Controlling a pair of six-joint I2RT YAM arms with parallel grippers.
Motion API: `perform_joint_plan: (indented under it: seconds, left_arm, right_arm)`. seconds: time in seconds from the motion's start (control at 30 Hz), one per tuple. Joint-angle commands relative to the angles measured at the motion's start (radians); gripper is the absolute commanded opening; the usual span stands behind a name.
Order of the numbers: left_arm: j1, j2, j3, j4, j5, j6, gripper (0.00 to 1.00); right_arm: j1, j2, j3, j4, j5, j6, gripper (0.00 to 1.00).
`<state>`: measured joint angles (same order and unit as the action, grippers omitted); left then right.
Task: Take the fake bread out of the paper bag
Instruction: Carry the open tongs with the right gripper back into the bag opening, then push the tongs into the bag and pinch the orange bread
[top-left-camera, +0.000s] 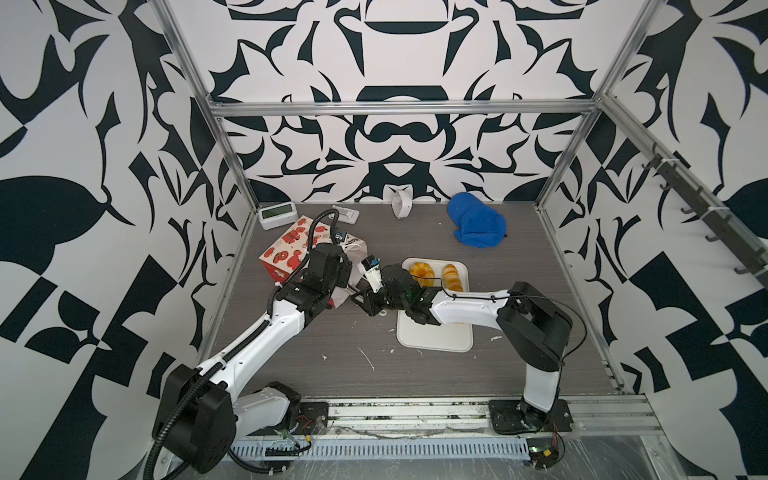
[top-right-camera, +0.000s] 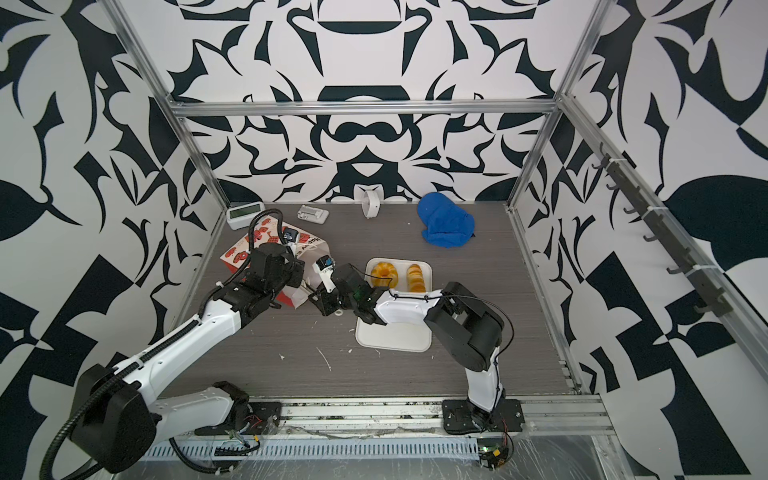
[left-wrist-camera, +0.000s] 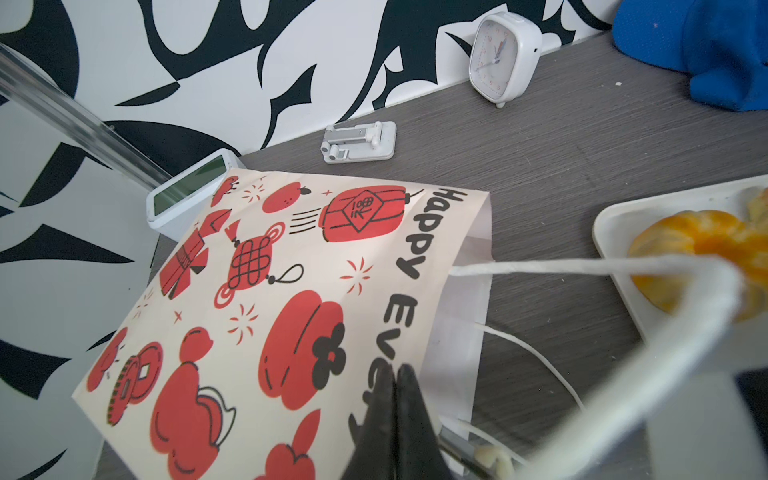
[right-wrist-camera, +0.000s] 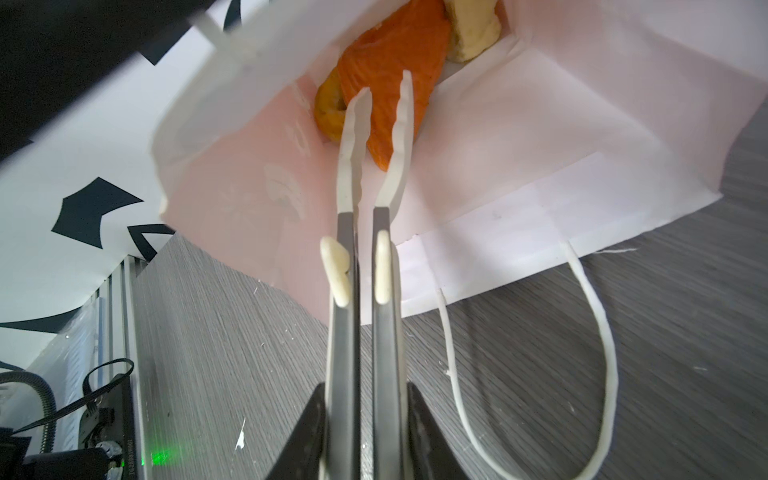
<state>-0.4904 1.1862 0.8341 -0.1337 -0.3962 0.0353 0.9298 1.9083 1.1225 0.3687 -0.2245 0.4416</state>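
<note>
1. Reaching into the paper bag (left-wrist-camera: 291, 291) with tongs (right-wrist-camera: 345, 332); right gripper (right-wrist-camera: 363, 388) is clamped on the tong arms, with the tips slightly apart either side of the reddish puff (right-wrist-camera: 386, 70)
2. Bag lies on its side on the table (right-wrist-camera: 228, 353); left gripper (left-wrist-camera: 397, 374) is pinched together on its upper rim, holding the mouth up
3. To do it well: squeeze across the puff's thick middle, draw straight out along the bag floor, hold the rim high; glossy surface may slip
4. Bag contents: puff, golden ring (right-wrist-camera: 326, 110) touching it, pale piece (right-wrist-camera: 473, 33) deeper in
5. White tray (top-left-camera: 432, 336) near the mouth holds an orange ring (top-left-camera: 422, 271) and a ridged bun (top-left-camera: 452, 277)
</note>
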Motion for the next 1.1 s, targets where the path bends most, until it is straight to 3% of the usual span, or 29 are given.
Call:
perform_joint_plan:
  seconds: [0.0, 0.23, 0.73, 1.07]
  left_arm:
    - [0.004, -0.031, 0.034, -0.035, -0.009, 0.008, 0.0]
    - [0.004, -0.056, 0.016, -0.05, -0.006, -0.006, 0.0]
    - [0.004, -0.079, -0.003, -0.041, 0.0, -0.009, 0.0]
    - [0.003, -0.08, -0.007, -0.038, 0.019, -0.011, 0.0]
  right_arm:
    - [-0.003, 0.001, 0.005, 0.137, -0.009, 0.029, 0.3]
    - [-0.002, 0.06, 0.044, 0.164, 0.018, 0.039, 0.31]
    - [-0.015, 0.114, 0.118, 0.206, -0.108, 0.132, 0.41]
    - [-0.034, 0.188, 0.203, 0.185, -0.128, 0.164, 0.43]
